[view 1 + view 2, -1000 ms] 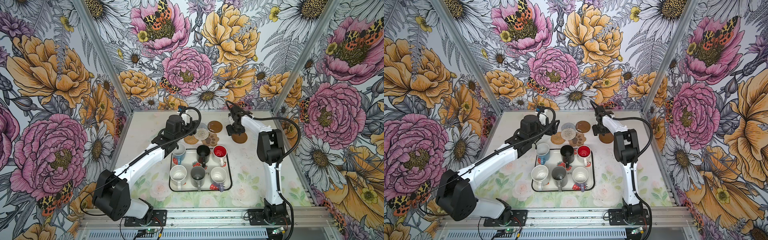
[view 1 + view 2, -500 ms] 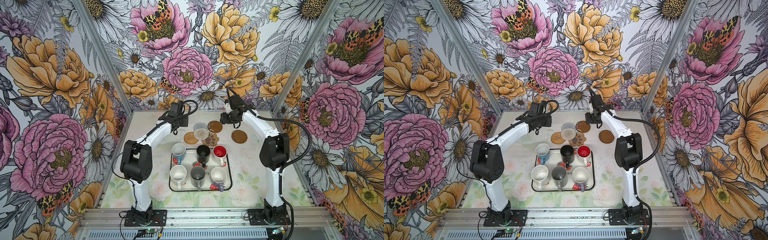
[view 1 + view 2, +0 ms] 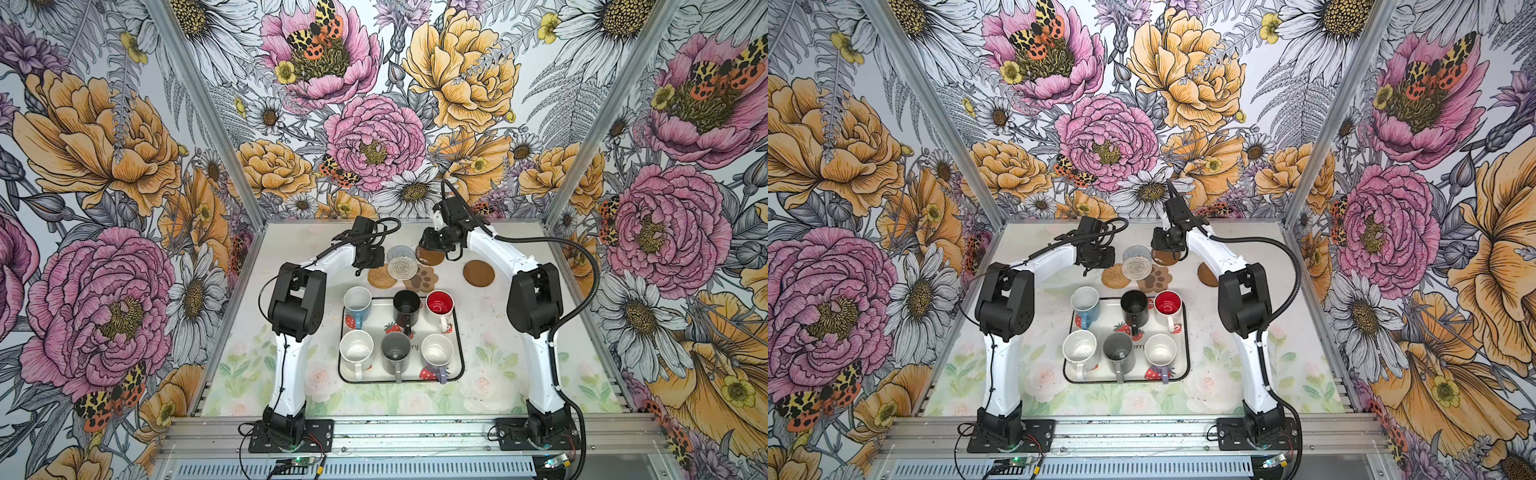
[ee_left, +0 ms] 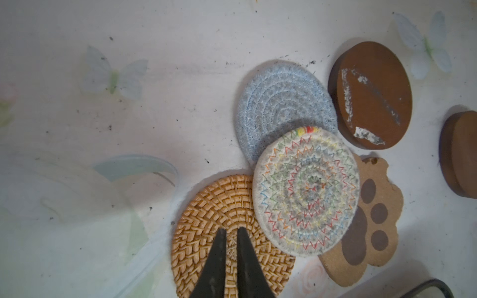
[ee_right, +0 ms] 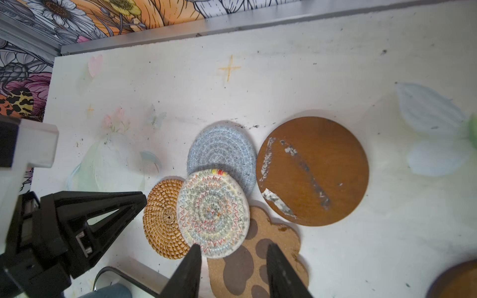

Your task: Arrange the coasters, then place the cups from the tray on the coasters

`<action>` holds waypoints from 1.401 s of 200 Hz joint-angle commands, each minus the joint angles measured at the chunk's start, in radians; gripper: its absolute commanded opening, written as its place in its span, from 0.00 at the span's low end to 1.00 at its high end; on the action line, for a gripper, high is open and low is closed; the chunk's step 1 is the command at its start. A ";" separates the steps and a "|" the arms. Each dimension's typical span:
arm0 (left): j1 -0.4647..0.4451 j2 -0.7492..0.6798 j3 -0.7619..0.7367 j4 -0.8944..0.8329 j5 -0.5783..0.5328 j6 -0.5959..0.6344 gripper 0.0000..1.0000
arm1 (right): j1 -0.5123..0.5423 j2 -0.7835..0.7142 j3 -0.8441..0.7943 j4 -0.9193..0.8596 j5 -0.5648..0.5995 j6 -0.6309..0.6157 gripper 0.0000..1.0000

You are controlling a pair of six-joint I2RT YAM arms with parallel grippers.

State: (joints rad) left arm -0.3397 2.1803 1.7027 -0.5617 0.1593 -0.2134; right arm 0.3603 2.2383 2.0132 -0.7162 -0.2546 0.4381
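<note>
Several coasters cluster behind the tray. The whitish woven one (image 3: 402, 267) (image 4: 305, 191) overlaps the grey-blue one (image 3: 399, 250) (image 4: 278, 103), the tan rattan one (image 3: 380, 279) (image 4: 201, 219) and the paw-shaped one (image 3: 423, 279) (image 5: 284, 236). One brown disc (image 5: 312, 170) lies beside them. Another (image 3: 478, 273) sits apart to the right. My left gripper (image 3: 365, 268) (image 4: 231, 229) hovers over the rattan coaster, shut and holding nothing. My right gripper (image 3: 429, 246) (image 5: 233, 247) stands open above the paw coaster, empty. Several cups stand on the tray (image 3: 460, 345), among them light blue (image 3: 357, 301), black (image 3: 405, 305) and red-lined (image 3: 439, 302).
White (image 3: 356, 349), grey (image 3: 395, 351) and lavender (image 3: 437, 353) cups fill the tray's front row. The back wall rail (image 5: 232, 23) runs close behind the coasters. Both arms arch over the table on either side of the tray.
My left gripper came down over the coasters and closed. My right gripper left the right-hand brown disc, moved left to the cluster and narrowed.
</note>
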 commanded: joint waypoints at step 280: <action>0.239 0.028 -0.067 -0.046 -0.129 -0.088 0.00 | 0.074 0.137 0.023 0.113 -0.123 0.139 0.30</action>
State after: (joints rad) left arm -0.1318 2.2024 1.6379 -0.5533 0.0803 -0.2897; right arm 0.4309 2.3531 2.0010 -0.6178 -0.3687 0.5617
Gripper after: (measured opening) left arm 0.049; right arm 0.304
